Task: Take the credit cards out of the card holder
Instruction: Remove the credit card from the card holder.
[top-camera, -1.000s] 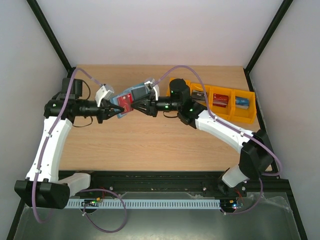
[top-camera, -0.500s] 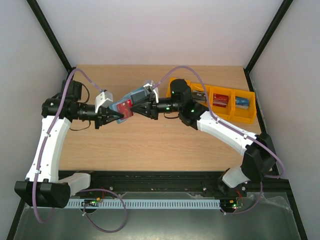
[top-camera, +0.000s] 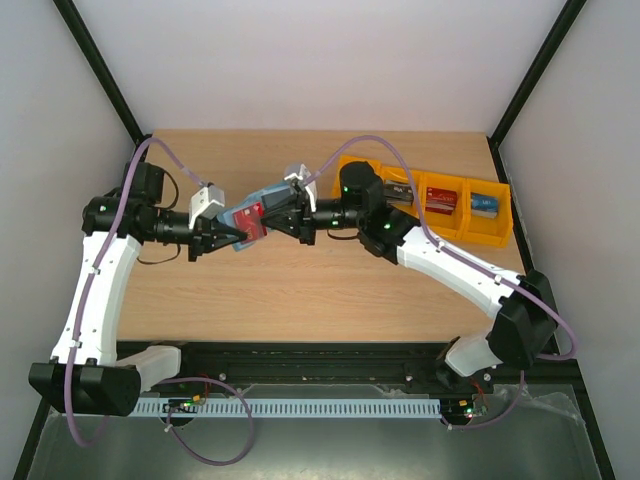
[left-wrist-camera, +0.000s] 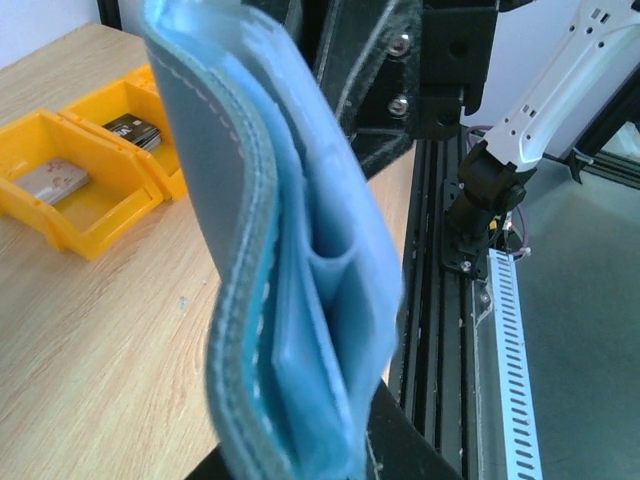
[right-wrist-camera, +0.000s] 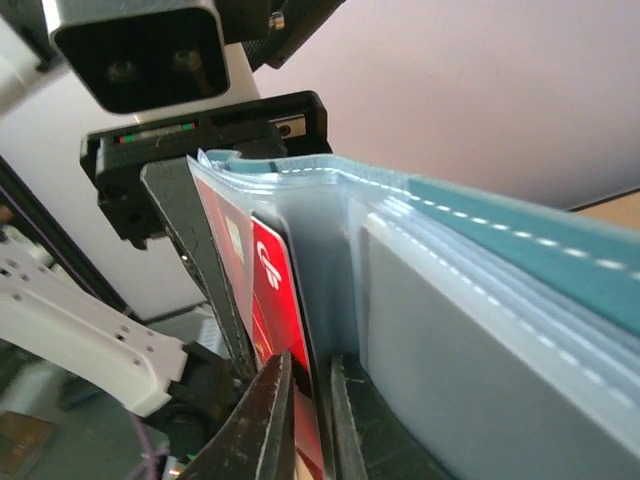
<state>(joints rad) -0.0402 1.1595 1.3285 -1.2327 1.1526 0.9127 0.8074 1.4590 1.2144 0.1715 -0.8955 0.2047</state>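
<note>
The teal-blue card holder (top-camera: 256, 208) hangs open in the air between both arms. My left gripper (top-camera: 236, 234) is shut on its lower edge; in the left wrist view the card holder (left-wrist-camera: 285, 270) fills the middle, showing paler blue pockets. A red credit card (right-wrist-camera: 276, 295) stands in a pocket, also visible from above (top-camera: 252, 220). My right gripper (right-wrist-camera: 306, 425) has its two thin jaws on either side of this card's edge, nearly closed on it. A second reddish card (right-wrist-camera: 222, 240) sits behind it in another pocket.
Orange bins (top-camera: 452, 224) stand at the back right, holding a black card (top-camera: 398, 190), a red card (top-camera: 441, 200) and a blue card (top-camera: 485, 205). The bins (left-wrist-camera: 70, 215) also show in the left wrist view. The black frame rail (top-camera: 330, 352) runs along the table's near edge.
My right gripper has nearly closed on the red card. My left gripper has moved slightly toward the table's near edge with the card holder.
</note>
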